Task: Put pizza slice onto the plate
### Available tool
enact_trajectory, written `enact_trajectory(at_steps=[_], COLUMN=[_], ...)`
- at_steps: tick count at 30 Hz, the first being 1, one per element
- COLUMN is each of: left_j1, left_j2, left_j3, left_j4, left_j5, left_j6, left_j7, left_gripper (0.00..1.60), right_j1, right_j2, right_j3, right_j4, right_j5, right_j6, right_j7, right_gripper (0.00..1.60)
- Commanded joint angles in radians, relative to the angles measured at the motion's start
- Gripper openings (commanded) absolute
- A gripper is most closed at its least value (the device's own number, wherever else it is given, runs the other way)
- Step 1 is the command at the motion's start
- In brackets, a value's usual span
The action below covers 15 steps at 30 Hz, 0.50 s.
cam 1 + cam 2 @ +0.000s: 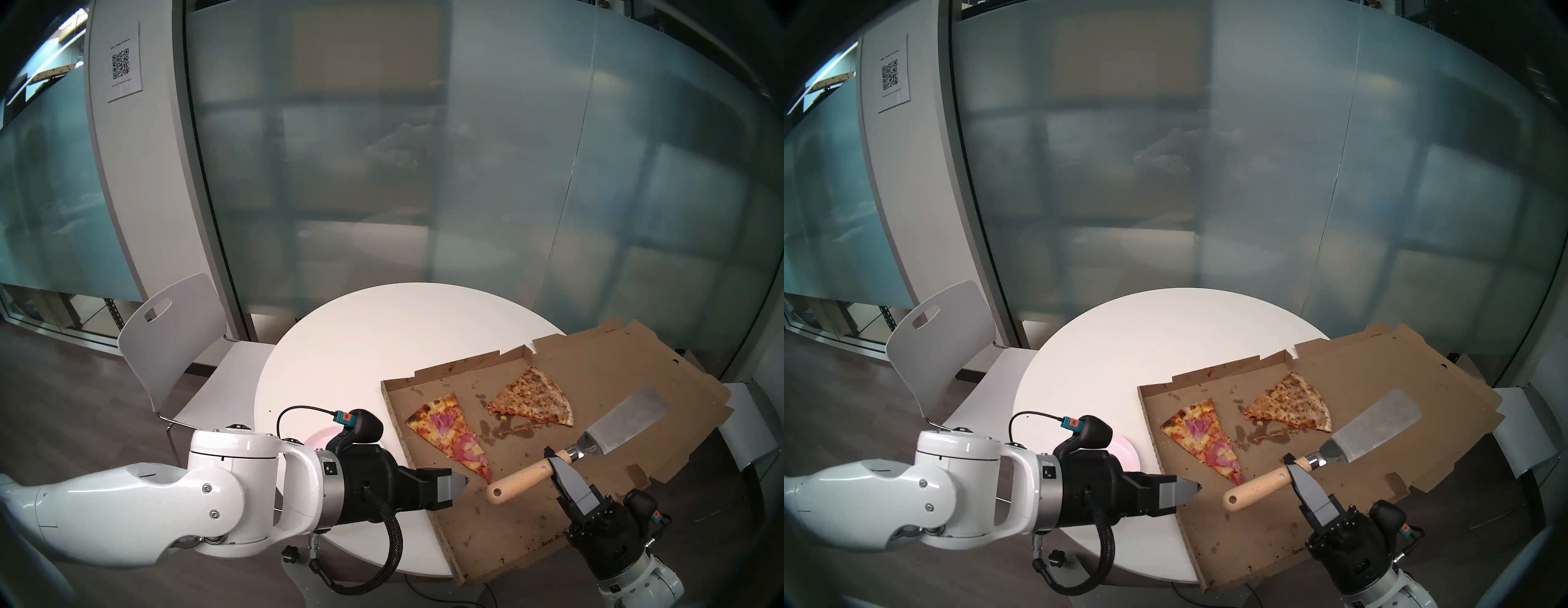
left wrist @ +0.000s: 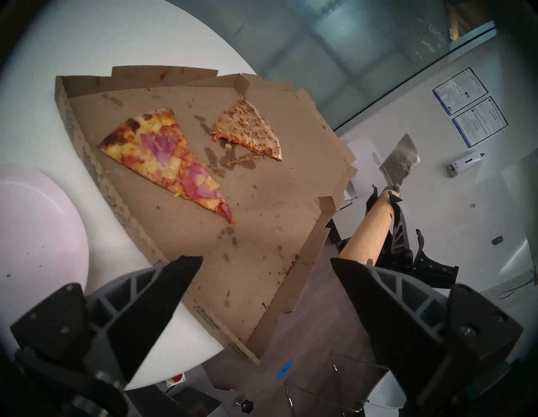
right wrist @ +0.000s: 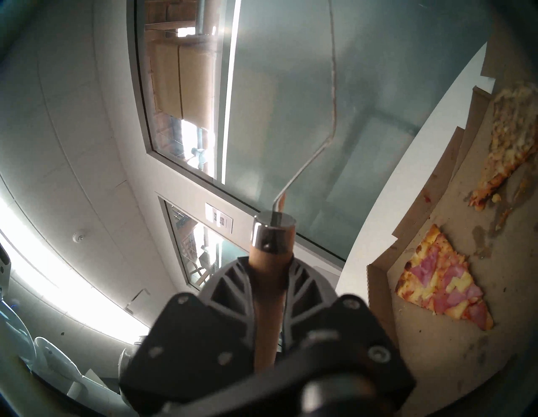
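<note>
Left gripper [image 2: 266,262] jaws wide, empty, slice [image 2: 168,161] beyond; right gripper [image 1: 553,460] clamps spatula [image 1: 530,471]; labels unreadable.

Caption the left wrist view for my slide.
Open left gripper faces ham-pineapple pizza slice in box; pink plate alongside.

A round table [image 1: 360,339] bears an open pizza box [image 1: 488,509] on its right part, the box overhanging the table's near and right edges. In the box, the ham-and-pineapple pizza slice [image 1: 449,435] lies left, the speckled slice [image 1: 532,398] farther and right. The plate [image 2: 35,227] sits on the table just left of the box. A spatula [image 1: 564,456] is above the box's right side. A chair [image 1: 169,352] stands left of the table
</note>
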Motion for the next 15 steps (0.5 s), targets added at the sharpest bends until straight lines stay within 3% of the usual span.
enact_trajectory(at_steps=[1, 15], left_j1=[0.013, -0.025], left_j2=[-0.001, -0.111], left_j3=[0.009, 0.061], left_j4=[-0.014, -0.014], left_j5=[0.042, 0.12], left_j6=[-0.019, -0.024], left_j7=[-0.029, 0.042], left_gripper=[1.6, 1.6], right_j1=[-0.004, 0.01], right_j2=[0.017, 0.023], right_j3=[-0.028, -0.082], right_j4=[-0.041, -0.025], right_j5=[-0.004, -0.048], right_j6=[0.03, 0.041], right_j7=[0.009, -0.003], right_gripper=[0.0, 0.0])
